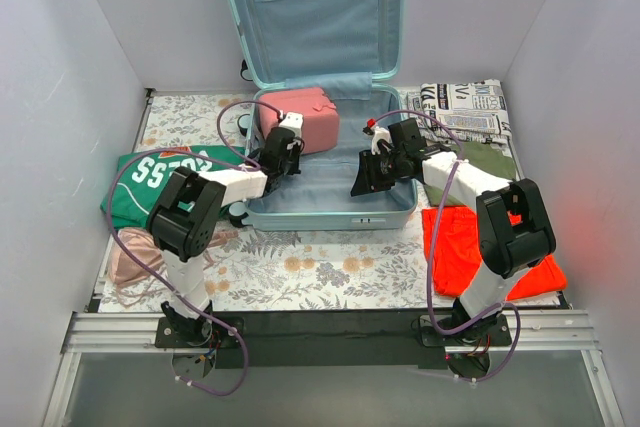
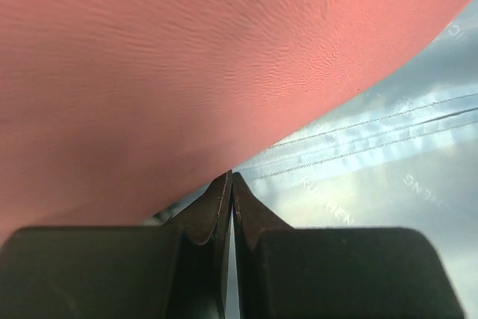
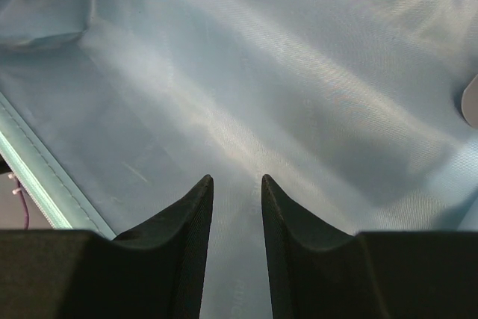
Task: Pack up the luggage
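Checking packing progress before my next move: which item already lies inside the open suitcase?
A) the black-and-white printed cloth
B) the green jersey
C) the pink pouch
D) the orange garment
C: the pink pouch sits in the far left corner of the luggage; the other three lie outside its shell.

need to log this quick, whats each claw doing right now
Left claw: closed, tips at the pink pouch, nothing visibly gripped.
Right claw: open, empty, over the luggage lining.
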